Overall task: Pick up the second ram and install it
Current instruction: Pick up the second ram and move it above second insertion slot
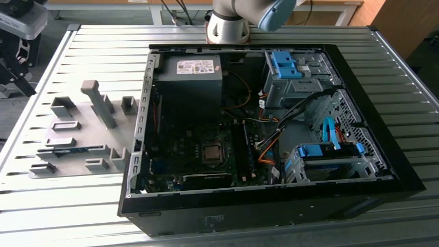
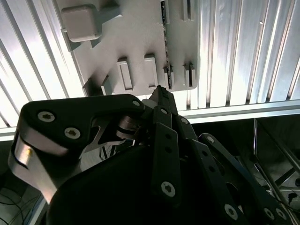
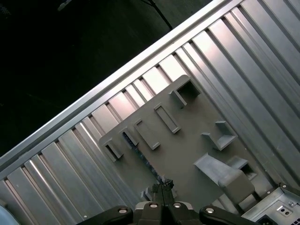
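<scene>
The second ram (image 1: 71,151) is a thin blue stick standing on edge between grey blocks of the holder plate (image 1: 89,128), at the exterior view's left beside the open computer case (image 1: 260,211). In both wrist views it appears as a narrow dark strip, the ram (image 3: 140,155) (image 2: 163,13) running across the plate. My gripper (image 3: 162,183) (image 2: 159,92) hangs well above the plate, its black fingertips pressed together and shut on nothing, pointing near one end of the stick. The arm's base (image 1: 230,23) stands behind the case.
The case lies open with the motherboard (image 1: 199,149), a power supply (image 1: 188,77) and blue drive clips (image 1: 288,64) inside. A tall grey post (image 1: 102,103) and other blocks rise from the holder plate. The ribbed metal table (image 1: 69,206) ends close to the plate.
</scene>
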Robot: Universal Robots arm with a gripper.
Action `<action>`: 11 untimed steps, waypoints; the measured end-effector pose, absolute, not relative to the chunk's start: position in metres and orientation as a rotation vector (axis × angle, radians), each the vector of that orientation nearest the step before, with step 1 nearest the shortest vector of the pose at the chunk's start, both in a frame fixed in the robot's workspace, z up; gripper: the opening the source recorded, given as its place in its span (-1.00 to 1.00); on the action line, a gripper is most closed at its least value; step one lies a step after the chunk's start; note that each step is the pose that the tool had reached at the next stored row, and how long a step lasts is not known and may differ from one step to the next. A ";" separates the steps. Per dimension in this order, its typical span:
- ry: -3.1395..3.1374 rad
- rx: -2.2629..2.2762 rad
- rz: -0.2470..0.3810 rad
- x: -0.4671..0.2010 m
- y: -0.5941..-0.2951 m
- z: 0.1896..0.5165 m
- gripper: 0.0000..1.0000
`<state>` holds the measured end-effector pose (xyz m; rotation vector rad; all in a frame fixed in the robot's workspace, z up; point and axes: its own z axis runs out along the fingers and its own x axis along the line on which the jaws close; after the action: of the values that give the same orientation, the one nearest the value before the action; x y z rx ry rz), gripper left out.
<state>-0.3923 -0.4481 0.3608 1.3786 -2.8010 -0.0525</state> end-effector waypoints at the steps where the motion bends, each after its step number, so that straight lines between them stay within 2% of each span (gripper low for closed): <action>1: -2.800 1.380 -0.052 -0.392 -0.448 0.361 -0.79; 11: -2.758 1.461 -0.051 -0.392 -0.448 0.361 -0.79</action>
<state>-0.3923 -0.4481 0.3608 1.4605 -2.7581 -0.0515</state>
